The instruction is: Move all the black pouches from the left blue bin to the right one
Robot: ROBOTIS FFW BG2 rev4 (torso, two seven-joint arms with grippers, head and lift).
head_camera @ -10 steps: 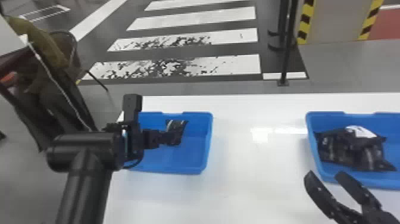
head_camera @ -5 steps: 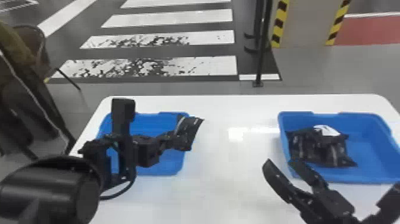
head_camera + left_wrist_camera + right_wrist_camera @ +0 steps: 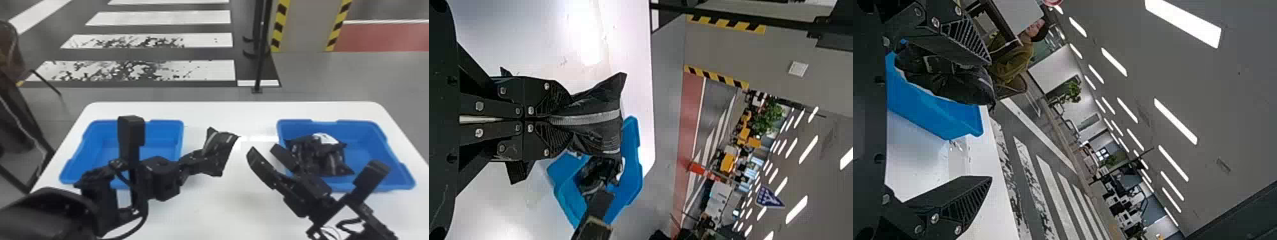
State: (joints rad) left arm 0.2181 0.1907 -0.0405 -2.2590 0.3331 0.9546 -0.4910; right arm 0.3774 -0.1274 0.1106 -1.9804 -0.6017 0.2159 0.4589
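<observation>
Black pouch juts rightward from pinching left end effector; right end effector spread.

White table | crosswalk — scuffed | black pole | 2 hazard-striped bands | red floor

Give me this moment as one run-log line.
left gripper: shut on black pouch, over white table; right gripper: open; right bin: black pouches inside; transfer: unfinished
</observation>
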